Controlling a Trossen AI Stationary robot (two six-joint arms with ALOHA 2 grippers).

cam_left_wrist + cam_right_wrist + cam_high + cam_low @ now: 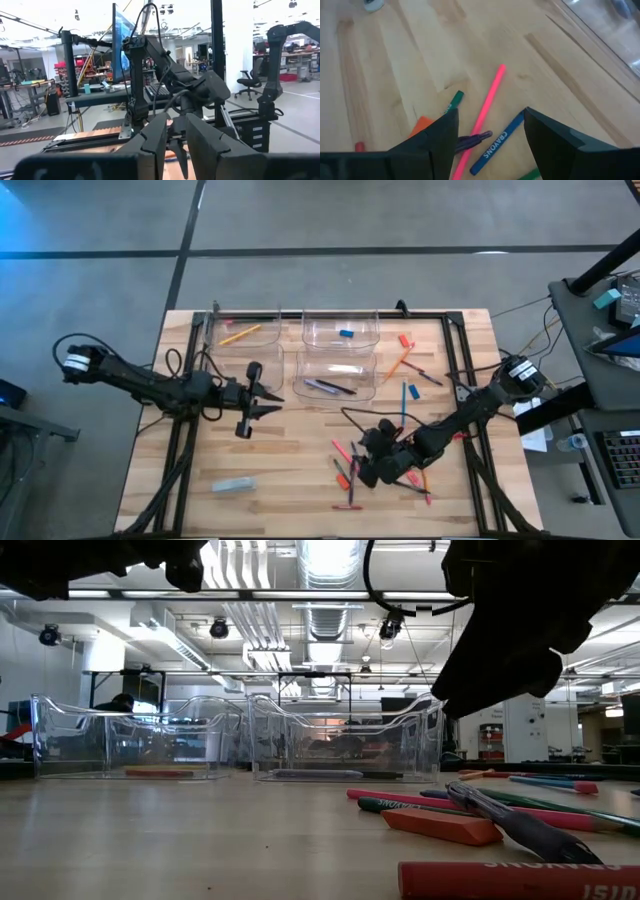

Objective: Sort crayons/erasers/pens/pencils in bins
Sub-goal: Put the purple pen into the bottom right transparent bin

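My right gripper (362, 470) (490, 117) hangs open and empty just above a loose heap of sticks (350, 465) at the near middle of the table. Below its fingers lie a pink pencil (485, 110), a blue crayon (497, 142), a dark purple pen (472, 140) and an orange-red block (422, 125). My left gripper (276, 401) (175, 130) is nearly shut and empty. It is held level above the table, just near of the left bins. Clear bins stand at the far middle: one holds an orange pencil (240, 333), one a blue eraser (346, 333), one dark pens (330, 387).
More loose things lie right of the bins: a red block (405, 340), an orange pencil (398, 363), a blue stick (413, 391) and a dark pen (428, 375). A grey oblong thing (232, 485) lies at the near left. A black frame (455, 350) runs along the table's edges.
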